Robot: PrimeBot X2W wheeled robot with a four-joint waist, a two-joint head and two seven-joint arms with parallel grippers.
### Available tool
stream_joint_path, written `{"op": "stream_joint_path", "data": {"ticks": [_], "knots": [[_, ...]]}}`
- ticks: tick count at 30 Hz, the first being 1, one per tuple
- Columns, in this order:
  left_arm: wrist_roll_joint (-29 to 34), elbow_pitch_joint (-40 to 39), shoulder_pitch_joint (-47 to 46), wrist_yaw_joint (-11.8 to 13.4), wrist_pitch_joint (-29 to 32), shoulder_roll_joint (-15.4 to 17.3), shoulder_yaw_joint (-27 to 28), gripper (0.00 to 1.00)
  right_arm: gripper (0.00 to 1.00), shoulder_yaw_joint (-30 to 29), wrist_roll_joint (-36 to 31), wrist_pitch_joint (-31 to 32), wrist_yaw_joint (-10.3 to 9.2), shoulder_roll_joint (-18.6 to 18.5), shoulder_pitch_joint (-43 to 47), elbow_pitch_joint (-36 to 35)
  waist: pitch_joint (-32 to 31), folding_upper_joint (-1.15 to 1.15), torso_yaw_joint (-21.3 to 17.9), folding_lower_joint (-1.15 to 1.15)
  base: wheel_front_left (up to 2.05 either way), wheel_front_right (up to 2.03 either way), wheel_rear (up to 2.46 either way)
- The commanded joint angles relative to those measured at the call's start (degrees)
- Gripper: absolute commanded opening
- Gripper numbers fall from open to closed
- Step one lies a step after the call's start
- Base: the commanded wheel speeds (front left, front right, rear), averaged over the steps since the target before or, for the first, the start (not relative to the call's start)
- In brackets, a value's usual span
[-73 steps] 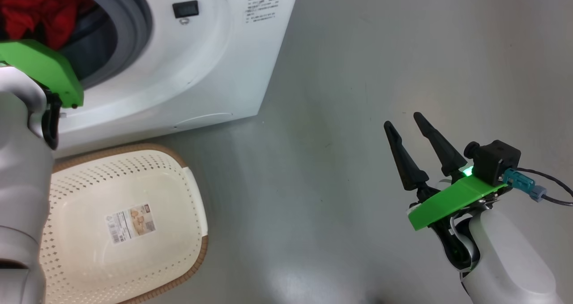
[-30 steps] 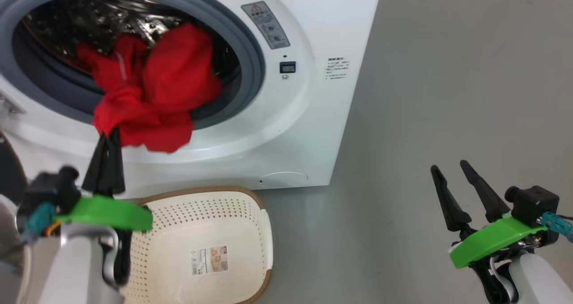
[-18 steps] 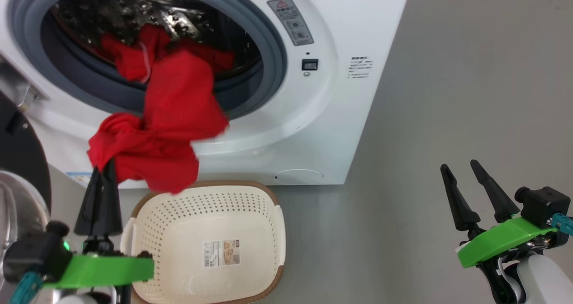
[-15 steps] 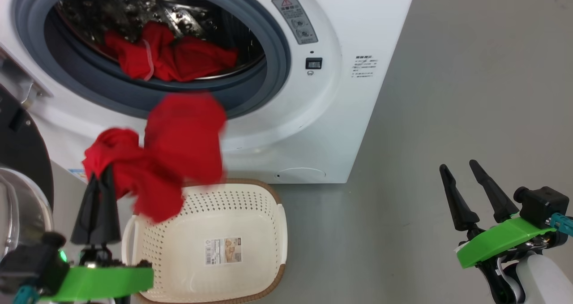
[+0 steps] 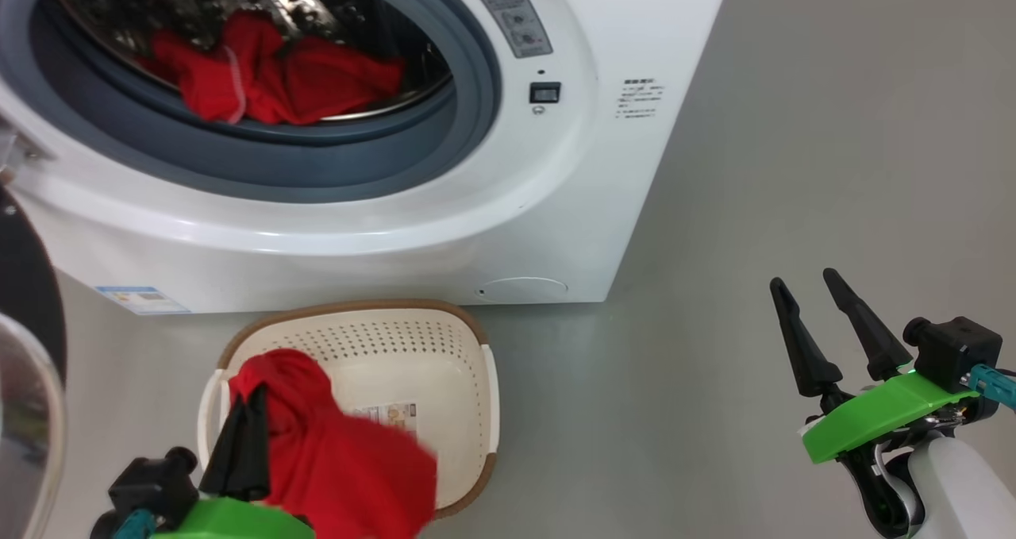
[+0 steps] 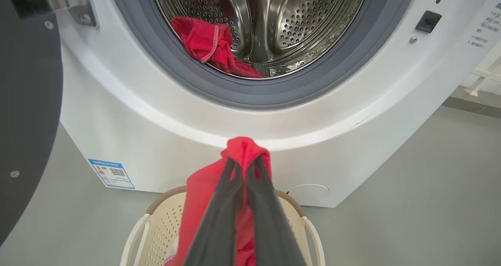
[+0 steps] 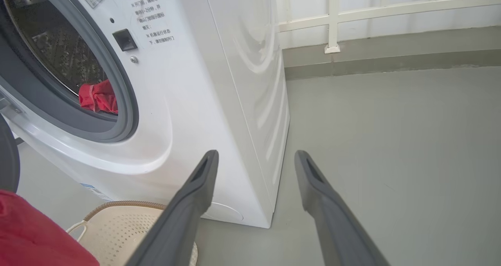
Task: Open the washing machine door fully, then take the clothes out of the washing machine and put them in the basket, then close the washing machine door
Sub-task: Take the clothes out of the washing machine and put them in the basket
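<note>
L gripper (image 6: 243, 161) clamped on red clothes (image 5: 341, 460) over basket (image 5: 357, 307) | R gripper (image 5: 802, 279) wide, empty | R-wrist cam: white railing (image 7: 332, 19)

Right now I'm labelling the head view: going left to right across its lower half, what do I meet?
Door → basket, with the left gripper shut on a red garment over it → right gripper, open.

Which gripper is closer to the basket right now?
Left. The left gripper is right over the basket, shut on a red garment; the right gripper hangs open above the floor, well off to the basket's right.
</note>
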Motion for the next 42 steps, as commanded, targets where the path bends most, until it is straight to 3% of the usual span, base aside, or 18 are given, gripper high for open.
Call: {"op": "stream_joint_path", "data": {"ticks": [1, 12, 20, 42], "knots": [[-0.4, 2.3, -3.2, -0.8, -1.4, 0.9, 1.9, 0.00, 1.00, 1.1, -0.2, -0.7, 0.09, -0.4, -0.4, -1.3, 1.0, 0.00, -1.1, 0.00, 0.00, 0.00, 0.00], [0.0, 25.8, -13.9, -4.4, -3.8, 1.1, 0.4, 0.00, 1.00, 0.7, 0.0, -0.7, 0.09, 1.1, -1.2, -1.6, 4.1, 0.00, -3.5, 0.00, 0.00, 0.00, 0.00], [2.2, 42.1, -23.6, -5.3, -3.8, 1.1, -0.9, 0.00, 1.00, 1.3, -0.2, -0.7, 0.09, 2.3, -3.3, -2.2, 7.6, 0.00, -5.9, 0.00, 0.00, 0.00, 0.00], [1.0, 63.7, -36.2, -5.7, -3.8, 4.9, -3.1, 0.00, 1.00, 3.9, -0.6, -0.7, 0.09, 5.4, -8.5, -5.1, 19.0, 0.00, -14.2, 0.00, 0.00, 0.00, 0.00]]}}
